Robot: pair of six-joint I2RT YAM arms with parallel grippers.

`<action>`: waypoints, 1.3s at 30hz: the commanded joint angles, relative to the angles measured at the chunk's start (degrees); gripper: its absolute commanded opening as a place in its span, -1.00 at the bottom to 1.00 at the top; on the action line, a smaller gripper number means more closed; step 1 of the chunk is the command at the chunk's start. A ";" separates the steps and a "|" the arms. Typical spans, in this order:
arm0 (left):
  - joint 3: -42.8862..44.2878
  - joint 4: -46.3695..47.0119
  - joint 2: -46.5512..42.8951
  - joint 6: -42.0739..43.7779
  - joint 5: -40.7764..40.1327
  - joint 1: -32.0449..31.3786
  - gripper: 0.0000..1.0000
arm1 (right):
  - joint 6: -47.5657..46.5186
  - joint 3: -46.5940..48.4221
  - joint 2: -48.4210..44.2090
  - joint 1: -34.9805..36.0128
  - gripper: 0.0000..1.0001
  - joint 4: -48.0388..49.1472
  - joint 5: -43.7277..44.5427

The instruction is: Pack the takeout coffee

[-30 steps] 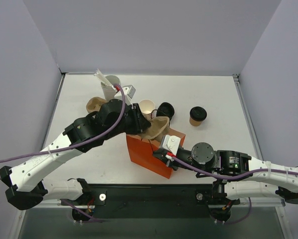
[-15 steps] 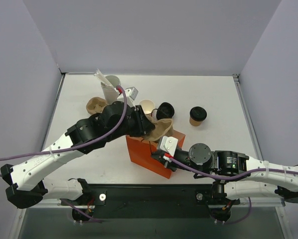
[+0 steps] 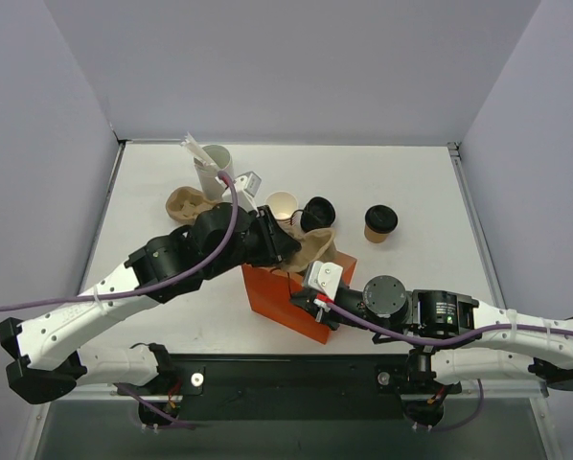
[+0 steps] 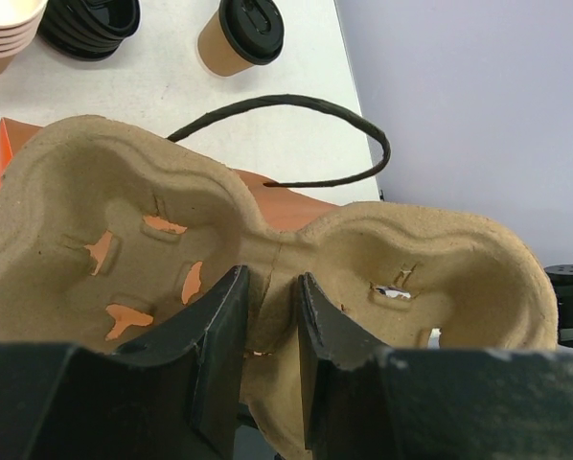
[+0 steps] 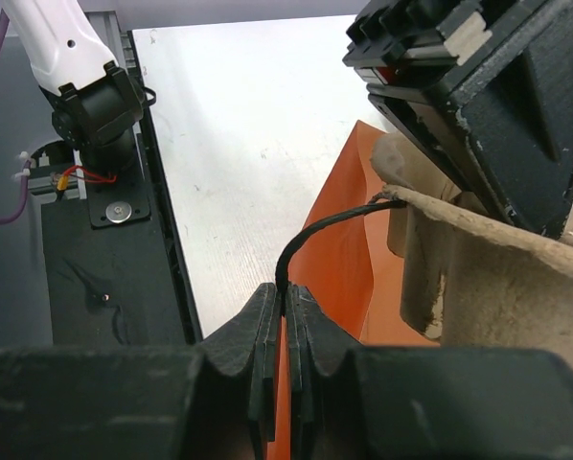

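The left arm's fingers (image 4: 231, 302), partly closed, clamp the middle ridge of a moulded pulp cup carrier (image 4: 104, 192) above the orange paper bag (image 3: 286, 302). The right arm's fingers (image 5: 270, 311) pinch tight on the bag's black cord handle (image 5: 315, 235). The takeout coffee (image 3: 380, 223) stands upright on the table (image 3: 430, 182), apart from the bag, off to its right.

Top external: fixed high behind arm bases, looks steeply down, whole table (image 3: 430, 192) in frame.
Left wrist: very close above pulp carrier (image 4: 104, 192), faces far right of table, takeout coffee (image 4: 239, 34) beyond.
Right wrist: low, close beside orange bag (image 5: 339, 259), faces left arm base (image 5: 90, 105).
All three share carrier, bag.
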 commanded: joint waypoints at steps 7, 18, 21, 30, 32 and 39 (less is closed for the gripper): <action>4.47 -0.35 -0.34 0.77 -1.12 -2.53 -0.52 | 1.07 -0.20 0.01 0.13 -0.92 3.11 1.67; 3.77 -0.08 -1.48 -0.28 -0.68 -2.53 -0.52 | 1.51 -0.02 0.27 0.13 -0.92 3.02 1.76; 2.72 0.79 -2.09 -0.46 -0.24 -2.53 -0.52 | 1.51 0.15 0.27 0.13 -0.92 3.02 1.85; 5.61 0.71 -1.83 1.30 -0.23 -2.53 -0.52 | 2.04 -0.11 0.36 0.22 -0.92 3.90 1.32; 6.75 -0.69 -1.66 1.74 -0.59 -2.45 -0.52 | 2.04 0.07 0.45 0.31 -0.93 3.63 1.32; 4.13 0.27 -3.15 0.07 -0.33 -2.53 -0.52 | 2.04 0.07 0.71 0.31 -0.92 3.46 1.50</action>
